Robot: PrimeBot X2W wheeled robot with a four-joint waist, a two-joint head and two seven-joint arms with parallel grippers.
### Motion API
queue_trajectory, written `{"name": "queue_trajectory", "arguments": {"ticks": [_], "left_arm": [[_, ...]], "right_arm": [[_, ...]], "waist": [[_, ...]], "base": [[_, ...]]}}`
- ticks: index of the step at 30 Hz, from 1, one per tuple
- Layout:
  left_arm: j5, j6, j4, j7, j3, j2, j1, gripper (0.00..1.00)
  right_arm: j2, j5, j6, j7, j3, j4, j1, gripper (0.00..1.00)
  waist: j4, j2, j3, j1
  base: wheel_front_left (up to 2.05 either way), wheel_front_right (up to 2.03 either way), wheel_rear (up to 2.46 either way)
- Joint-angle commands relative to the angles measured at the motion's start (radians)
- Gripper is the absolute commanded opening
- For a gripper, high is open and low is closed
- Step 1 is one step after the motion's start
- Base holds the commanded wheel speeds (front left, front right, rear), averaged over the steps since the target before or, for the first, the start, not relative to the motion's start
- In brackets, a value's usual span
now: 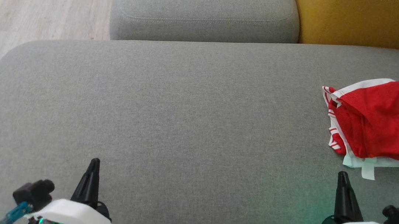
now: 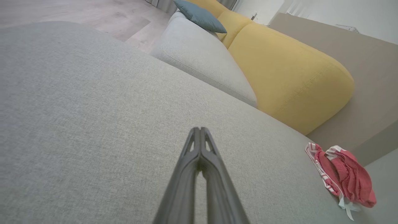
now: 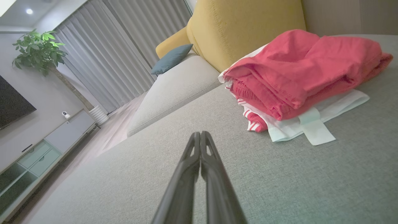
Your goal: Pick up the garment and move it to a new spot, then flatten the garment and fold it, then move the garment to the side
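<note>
Red garment [image 1: 378,121] lies folded in a bundle on the right side of the grey sofa seat [image 1: 183,125], white trim and label sticking out at its near edge, yellow cushion [image 1: 361,17] behind it. Left gripper [image 1: 94,161] sits near left, well apart from the garment. Right gripper [image 1: 343,175] sits near right, just short of the garment; both have jaws pressed together, holding nothing.

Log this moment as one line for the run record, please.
garment: folded, on sofa seat, right side | left gripper: shut, empty | right gripper: shut, empty, short of garment
</note>
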Motion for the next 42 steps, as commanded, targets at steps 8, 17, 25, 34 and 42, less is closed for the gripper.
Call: {"name": "queue_trajectory", "arguments": {"ticks": [8,17,25,34,42], "left_arm": [[-0.106,-0.014,-0.027,0.023,0.035,0.014,-0.063,0.00],[-0.203,-0.024,-0.022,0.047,0.055,0.017,-0.077,0.00],[-0.300,-0.034,-0.016,0.071,0.075,0.018,-0.090,0.00],[-0.396,-0.044,-0.011,0.096,0.095,0.020,-0.104,0.00],[-0.471,-0.052,-0.006,0.115,0.112,0.021,-0.114,0.00]], "right_arm": [[-0.012,0.113,0.000,0.028,-0.011,-0.040,-0.067,0.00],[-0.013,0.215,0.000,0.053,-0.019,-0.043,-0.076,0.00],[-0.014,0.316,0.000,0.078,-0.029,-0.045,-0.085,0.00],[-0.015,0.418,0.000,0.103,-0.039,-0.048,-0.093,0.00],[-0.016,0.496,-0.001,0.123,-0.046,-0.050,-0.100,0.00]], "waist": [[0.002,-0.0001,0.004,0.0000],[0.005,-0.0001,0.008,0.0000],[0.007,-0.0001,0.013,0.0000],[0.010,-0.0001,0.017,0.0000],[0.012,-0.0001,0.020,0.0000]], "base": [[0.00,0.00,0.00],[0.00,0.00,0.00],[0.00,0.00,0.00],[0.00,0.00,0.00],[0.00,0.00,0.00]]}}
